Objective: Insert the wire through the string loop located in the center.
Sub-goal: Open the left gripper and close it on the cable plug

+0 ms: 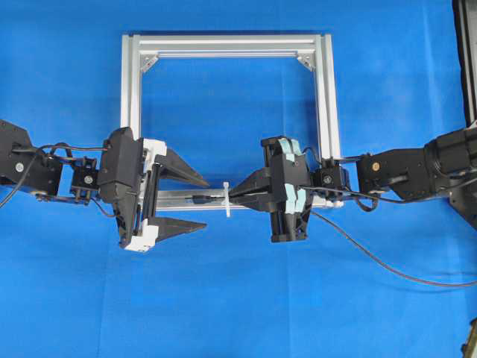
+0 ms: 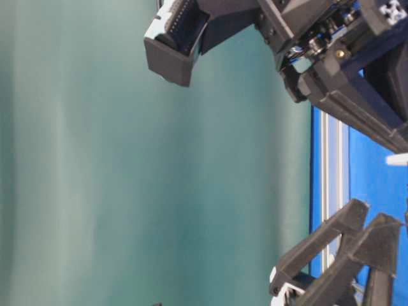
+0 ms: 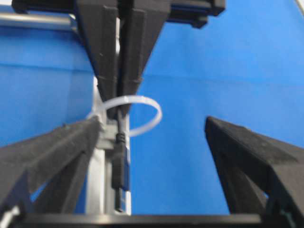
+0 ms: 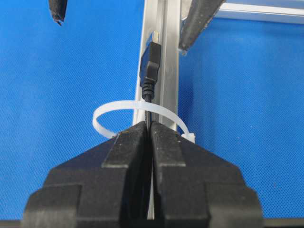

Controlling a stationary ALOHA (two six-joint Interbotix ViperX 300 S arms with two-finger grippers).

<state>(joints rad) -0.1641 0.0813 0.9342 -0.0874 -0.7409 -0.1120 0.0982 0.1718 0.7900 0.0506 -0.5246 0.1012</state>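
Right gripper (image 4: 150,127), you see, pinches the thin black wire (image 4: 151,71) threaded through the white string loop (image 4: 137,114); left gripper (image 1: 195,203) spread above blue cloth (image 1: 238,298).

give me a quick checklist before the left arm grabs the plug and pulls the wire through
1. Plug past the string loop: ok, the wire has its plug beyond the loop on the left arm's side.
2. Right gripper shut on the wire: ok, fingers pinch the cable just behind the loop.
3. Left gripper open: ok, fingers spread wide.
4. Plug between the left fingers: ok in the left wrist view, though nearer one finger.
5. Plug height against the frame bar: cannot tell whether it touches.
6. Loop intact, not crushed: ok.
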